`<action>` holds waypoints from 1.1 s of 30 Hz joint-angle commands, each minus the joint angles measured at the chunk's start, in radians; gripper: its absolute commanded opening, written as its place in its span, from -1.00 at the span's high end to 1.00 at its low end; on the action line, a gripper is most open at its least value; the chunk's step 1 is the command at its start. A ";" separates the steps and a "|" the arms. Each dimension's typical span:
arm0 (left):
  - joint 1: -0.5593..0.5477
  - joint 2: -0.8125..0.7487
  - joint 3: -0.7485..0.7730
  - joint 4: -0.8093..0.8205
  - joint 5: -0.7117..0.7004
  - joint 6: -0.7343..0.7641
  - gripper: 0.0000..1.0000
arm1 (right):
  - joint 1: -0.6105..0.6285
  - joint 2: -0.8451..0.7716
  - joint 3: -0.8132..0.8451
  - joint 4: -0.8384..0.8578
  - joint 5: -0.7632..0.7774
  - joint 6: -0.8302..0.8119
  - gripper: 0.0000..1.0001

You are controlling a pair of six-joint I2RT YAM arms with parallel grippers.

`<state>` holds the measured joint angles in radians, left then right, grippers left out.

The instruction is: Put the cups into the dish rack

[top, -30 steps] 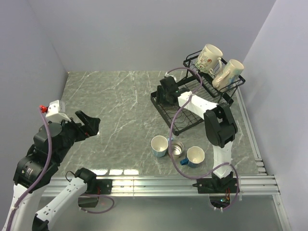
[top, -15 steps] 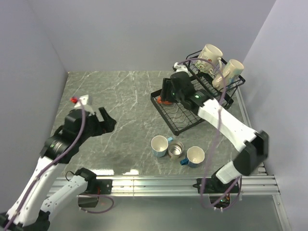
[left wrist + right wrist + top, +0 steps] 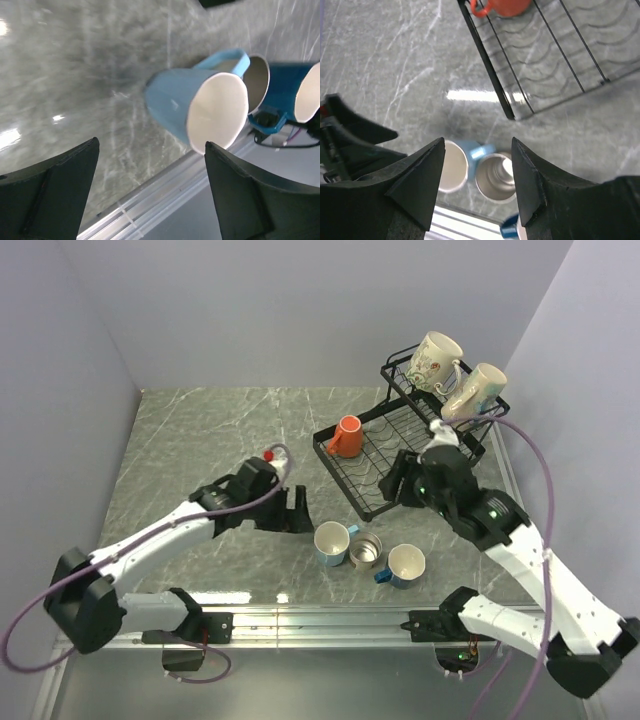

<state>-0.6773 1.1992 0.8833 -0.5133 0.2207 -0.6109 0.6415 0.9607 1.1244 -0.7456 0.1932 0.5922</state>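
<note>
The black wire dish rack (image 3: 385,435) stands at the back right. An orange mug (image 3: 347,436) lies in its lower tray, also seen in the right wrist view (image 3: 500,6). Two cream mugs, one floral (image 3: 435,360) and one plain (image 3: 476,390), rest on the upper basket (image 3: 400,370). A light blue mug (image 3: 331,543), a steel cup (image 3: 366,551) and a dark blue mug (image 3: 405,565) stand together near the front edge. My left gripper (image 3: 300,512) is open and empty just left of the light blue mug (image 3: 200,110). My right gripper (image 3: 398,483) is open and empty above the rack's near corner.
Purple-grey walls close in the left, back and right sides. A metal rail (image 3: 330,615) runs along the table's front edge just in front of the three cups. In the right wrist view the left gripper (image 3: 350,140) shows left of the light blue mug (image 3: 455,165).
My right gripper has let go of the orange mug in the lower tray and drawn back toward the near side. My left arm has swung right toward the three cups.
</note>
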 commanded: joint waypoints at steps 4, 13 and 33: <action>-0.113 0.196 0.117 0.067 -0.016 0.008 -0.70 | 0.001 -0.143 -0.052 -0.116 0.063 0.075 -0.25; -0.171 0.345 0.168 0.022 -0.100 -0.055 0.38 | 0.001 -0.171 -0.048 -0.153 0.078 0.084 -0.25; 0.061 0.076 0.184 0.013 0.355 0.017 0.99 | 0.000 -0.185 -0.086 0.238 -0.428 -0.020 -0.29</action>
<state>-0.6720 1.4002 1.0344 -0.5995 0.3054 -0.6022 0.6415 0.7513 1.0424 -0.6724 -0.0669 0.6121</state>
